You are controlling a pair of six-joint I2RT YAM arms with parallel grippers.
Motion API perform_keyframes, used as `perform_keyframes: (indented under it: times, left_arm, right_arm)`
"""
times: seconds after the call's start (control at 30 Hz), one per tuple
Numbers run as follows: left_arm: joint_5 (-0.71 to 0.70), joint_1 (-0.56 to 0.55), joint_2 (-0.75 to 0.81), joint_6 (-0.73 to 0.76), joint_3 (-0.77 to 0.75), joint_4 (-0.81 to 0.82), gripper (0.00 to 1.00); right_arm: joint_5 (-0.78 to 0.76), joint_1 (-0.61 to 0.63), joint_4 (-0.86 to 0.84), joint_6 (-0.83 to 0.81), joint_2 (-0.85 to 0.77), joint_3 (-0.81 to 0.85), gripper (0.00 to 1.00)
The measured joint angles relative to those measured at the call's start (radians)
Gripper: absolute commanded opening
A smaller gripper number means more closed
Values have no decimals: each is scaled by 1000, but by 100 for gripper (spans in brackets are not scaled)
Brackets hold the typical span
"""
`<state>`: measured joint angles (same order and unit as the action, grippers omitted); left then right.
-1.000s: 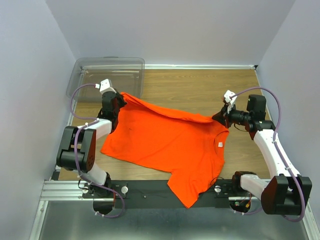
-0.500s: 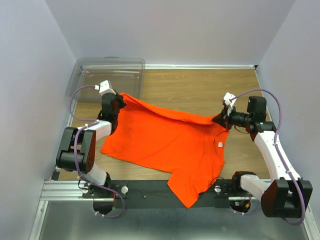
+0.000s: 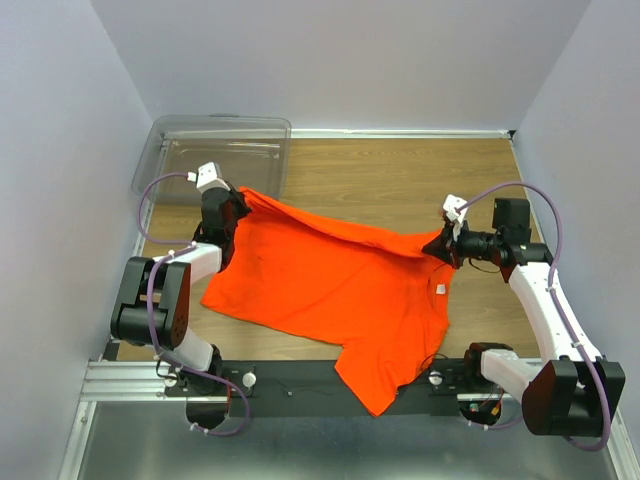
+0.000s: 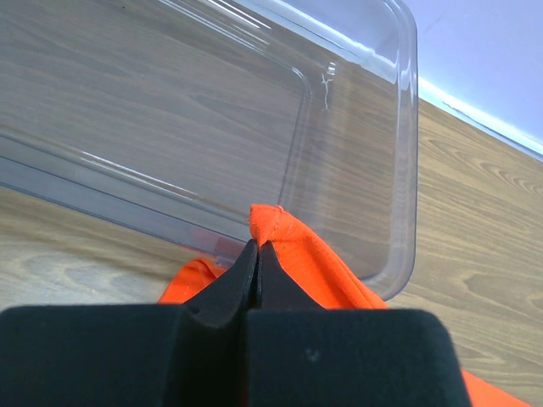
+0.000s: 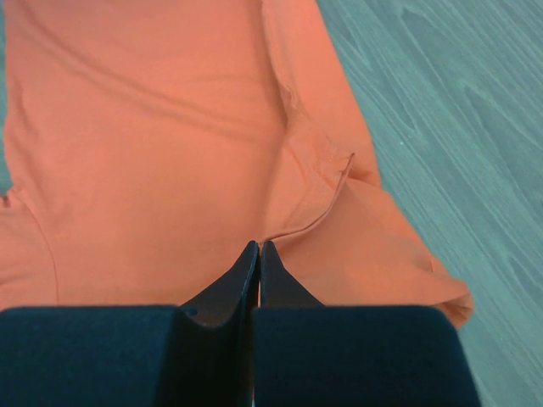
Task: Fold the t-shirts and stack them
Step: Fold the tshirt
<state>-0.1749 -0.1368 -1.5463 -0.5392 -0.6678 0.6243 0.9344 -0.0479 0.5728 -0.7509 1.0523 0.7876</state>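
Observation:
A bright orange t-shirt (image 3: 330,280) lies spread over the wooden table, one part hanging past the near edge over the black rail. Its small white neck tag (image 3: 439,289) shows near the right side. My left gripper (image 3: 234,203) is shut on the shirt's far-left corner; in the left wrist view the orange hem (image 4: 280,229) pokes out beyond the gripper (image 4: 259,248). My right gripper (image 3: 440,243) is shut on the shirt's far-right edge; in the right wrist view the gripper (image 5: 259,248) pinches a fold of the t-shirt (image 5: 170,153). The far edge is stretched between both grippers.
A clear plastic bin (image 3: 215,150) stands at the back left, just beyond the left gripper; its rim (image 4: 407,153) fills the left wrist view. Bare wood (image 3: 400,180) lies behind the shirt. Walls close in left, right and back.
The right gripper has drifted slightly left and down with the shirt's edge in it. The left gripper and the rest of the shirt have barely moved.

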Motion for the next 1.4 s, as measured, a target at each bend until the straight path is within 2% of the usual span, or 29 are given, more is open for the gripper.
perform_keyframes:
  times: [0.7,1.4]
  left_arm:
    - [2,5,6,-18,9,-1,0]
    - [2,7,5,-38,-6,-32,0]
  right_arm:
    - [104,25,220,-231,24,0,8]
    - [96,119,240,-264,35,0,7]
